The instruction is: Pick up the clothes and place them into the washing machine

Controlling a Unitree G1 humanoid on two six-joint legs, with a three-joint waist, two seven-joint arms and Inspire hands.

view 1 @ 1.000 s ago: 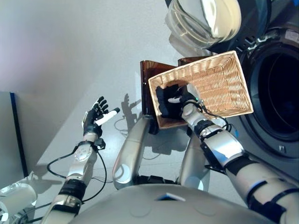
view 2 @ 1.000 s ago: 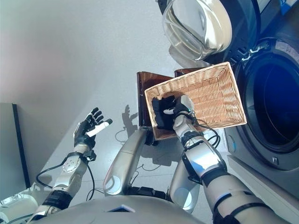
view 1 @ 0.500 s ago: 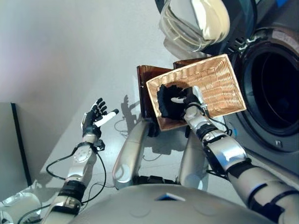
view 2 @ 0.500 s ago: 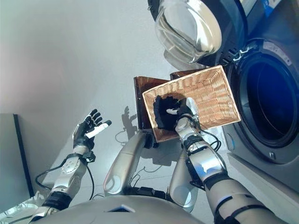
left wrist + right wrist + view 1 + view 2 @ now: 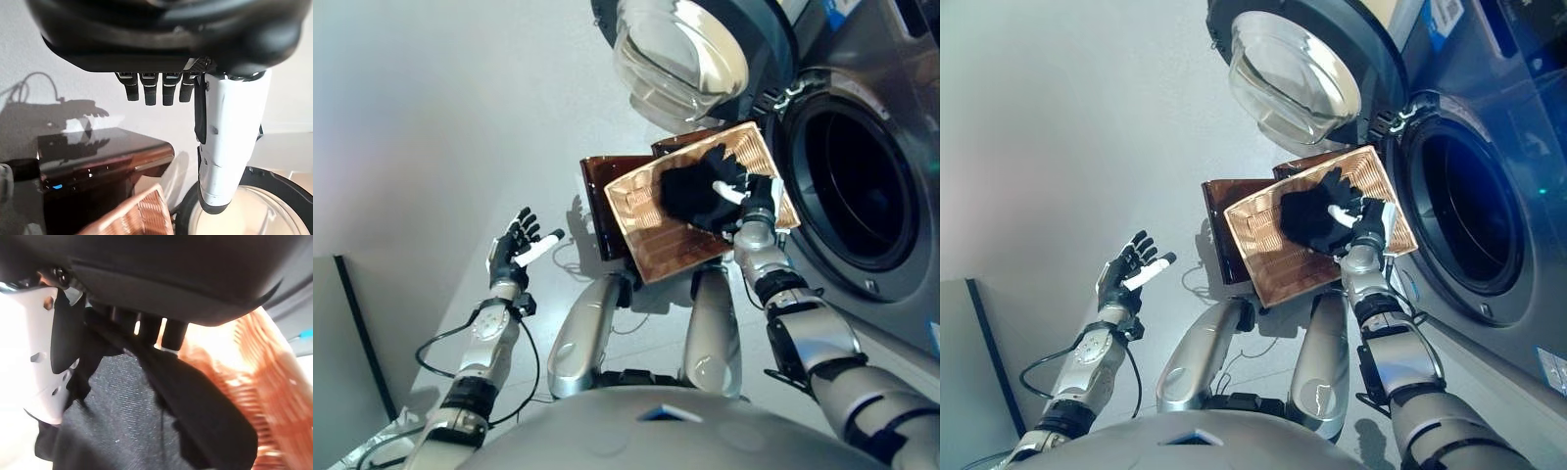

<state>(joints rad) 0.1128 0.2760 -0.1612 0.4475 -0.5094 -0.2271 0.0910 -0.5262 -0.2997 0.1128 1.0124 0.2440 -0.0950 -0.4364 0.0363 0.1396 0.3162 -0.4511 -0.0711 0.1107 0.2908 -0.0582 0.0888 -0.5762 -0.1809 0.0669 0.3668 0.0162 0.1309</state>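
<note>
Swinging up toward the drum now, the right hand (image 5: 1363, 217) is carrying the dark garment (image 5: 1310, 217) higher than half a second back, though the head is shifting too. Its fingers (image 5: 146, 325) are clamping on the cloth, white-capped thumb pinning it from the side. That garment is hanging just over the wicker basket (image 5: 651, 230) at centre frame, beside the washing machine opening (image 5: 852, 181) on the right, its glass door (image 5: 680, 54) standing wide at the top. At lower left, the left hand (image 5: 514, 250) is idling with fingers spread. Transfer step, I'd say; next, the load needs carrying rightward, through the opening, before letting go.
</note>
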